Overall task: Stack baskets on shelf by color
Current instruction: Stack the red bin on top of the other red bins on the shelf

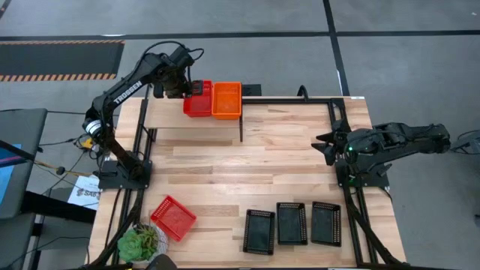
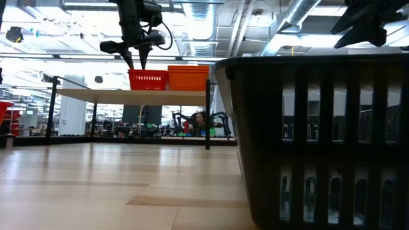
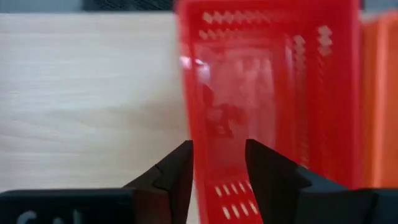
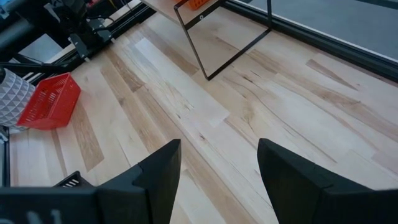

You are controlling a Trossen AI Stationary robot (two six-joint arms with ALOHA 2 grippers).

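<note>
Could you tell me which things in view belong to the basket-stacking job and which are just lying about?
Job:
- red basket and orange basket on the shelf
- red basket on the table
- three black baskets
- left gripper over the shelf

Lying about:
- potted plant

Shelf (image 1: 195, 120): light wooden plank on a black frame, upper centre-left of the high view. On its far edge, a red basket (image 1: 197, 100) touching an orange basket (image 1: 226, 100), both upright. Lower left: one red basket (image 1: 173, 217), turned askew. Lower centre-right: three black baskets (image 1: 259, 230) (image 1: 292, 223) (image 1: 325, 223) in a row.
</note>
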